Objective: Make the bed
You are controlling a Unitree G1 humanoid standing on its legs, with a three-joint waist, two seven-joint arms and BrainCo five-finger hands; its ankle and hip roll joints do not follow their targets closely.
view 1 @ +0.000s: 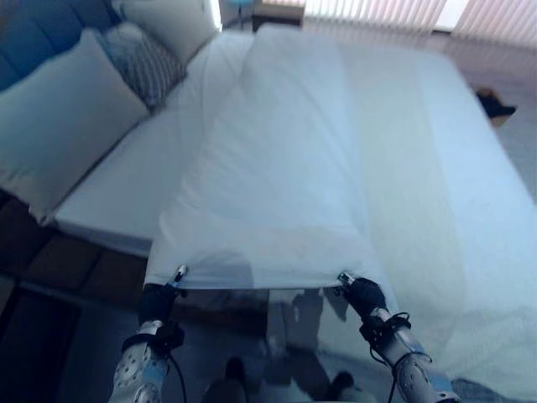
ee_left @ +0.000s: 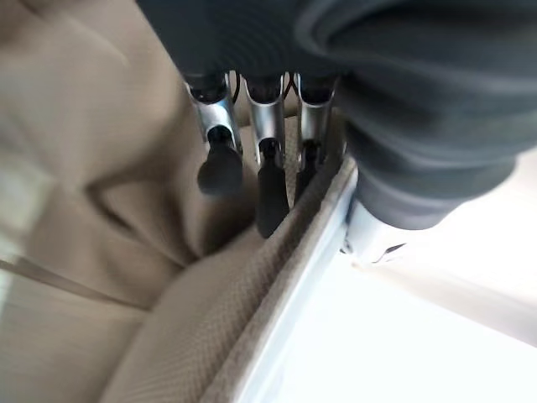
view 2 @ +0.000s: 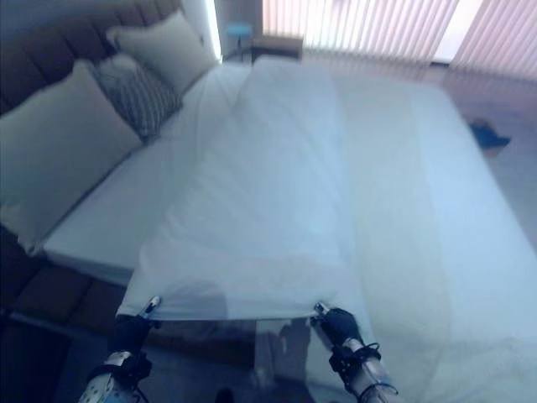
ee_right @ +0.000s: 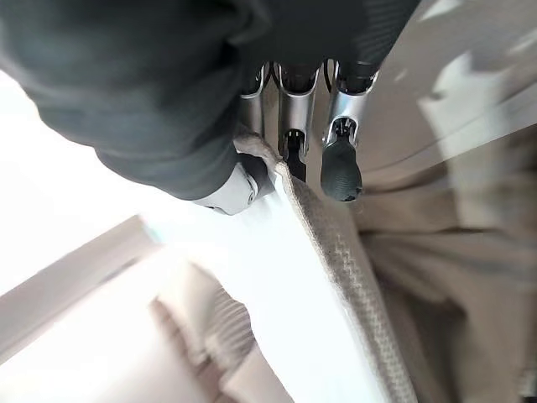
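1. White sheet lies stretched across the bed — its near edge lifted taut between both hands.
2. Left hand and right hand each pinch a corner — fingers curled on the hem.

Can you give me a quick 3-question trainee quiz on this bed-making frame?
1. True or false: both hands pinch the same edge of the white sheet.
2. Multiple choice: the patterned grey pillow lies (A) on the floor, (B) between two plain light pillows at the headboard, (C) under the sheet.
3. Fill in: the sheet edge is stretched ____ between the two hands.

Key:
1. True. The left hand and right hand each grip a corner; both wrist views show fingers closed on the hem.
2. B.
3. Taut, in a nearly straight line.
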